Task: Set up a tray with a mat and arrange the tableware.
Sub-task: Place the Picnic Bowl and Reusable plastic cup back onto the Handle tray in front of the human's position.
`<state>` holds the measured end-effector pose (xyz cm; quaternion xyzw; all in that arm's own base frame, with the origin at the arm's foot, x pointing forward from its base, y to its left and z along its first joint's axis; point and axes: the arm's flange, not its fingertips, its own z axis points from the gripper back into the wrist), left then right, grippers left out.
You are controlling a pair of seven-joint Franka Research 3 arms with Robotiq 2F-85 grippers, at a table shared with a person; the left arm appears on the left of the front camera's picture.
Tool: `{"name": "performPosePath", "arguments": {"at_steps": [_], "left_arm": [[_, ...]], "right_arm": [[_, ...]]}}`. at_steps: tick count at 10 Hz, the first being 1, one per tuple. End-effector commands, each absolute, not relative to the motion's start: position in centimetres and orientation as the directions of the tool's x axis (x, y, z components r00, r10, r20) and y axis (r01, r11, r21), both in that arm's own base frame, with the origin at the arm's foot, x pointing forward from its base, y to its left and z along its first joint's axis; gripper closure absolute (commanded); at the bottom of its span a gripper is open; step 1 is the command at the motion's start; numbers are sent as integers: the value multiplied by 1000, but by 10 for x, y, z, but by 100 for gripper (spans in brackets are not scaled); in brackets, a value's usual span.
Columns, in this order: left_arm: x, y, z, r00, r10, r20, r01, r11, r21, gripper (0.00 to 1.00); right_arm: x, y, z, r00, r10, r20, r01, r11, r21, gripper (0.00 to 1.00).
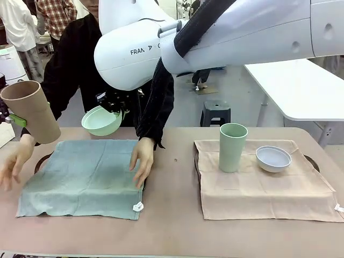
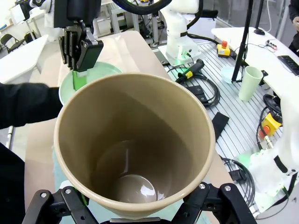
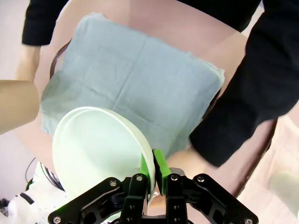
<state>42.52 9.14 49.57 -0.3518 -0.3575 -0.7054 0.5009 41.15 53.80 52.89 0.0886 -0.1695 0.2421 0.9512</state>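
My left gripper (image 1: 19, 120) is shut on the tan cup (image 1: 33, 110), held tilted in the air over the table's left edge; the left wrist view looks down into the cup (image 2: 135, 154). At the back of the left mat, my right gripper (image 1: 111, 103) is shut on the rim of the mint green bowl (image 1: 100, 121), green pads clamping the rim (image 3: 148, 163). A blue-grey mat (image 1: 86, 177) lies on the left tray (image 1: 40, 161), with the person's hands (image 1: 142, 160) at its two sides. On the right tray (image 1: 312, 161), a beige mat (image 1: 263, 188) carries the sage green cup (image 1: 233, 146) and the pale bowl (image 1: 273, 158).
The person stands at the far side, leaning over the left mat, with a dark sleeve (image 1: 158, 102) low over the table. Bare brown tabletop (image 1: 172, 188) runs between the two mats. A white table (image 1: 301, 91) and a stool (image 1: 215, 113) stand behind.
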Motion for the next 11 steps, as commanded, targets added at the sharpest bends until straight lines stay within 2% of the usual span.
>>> {"name": "performPosePath", "arguments": {"at_steps": [1,11], "left_arm": [[426,92,500,-266,-457,849,954,-249,165,100],[426,92,500,-266,-457,849,954,-249,165,100]], "right_arm": [[411,539,530,822,435,368,-495,865,85,100],[411,539,530,822,435,368,-495,865,85,100]]}}
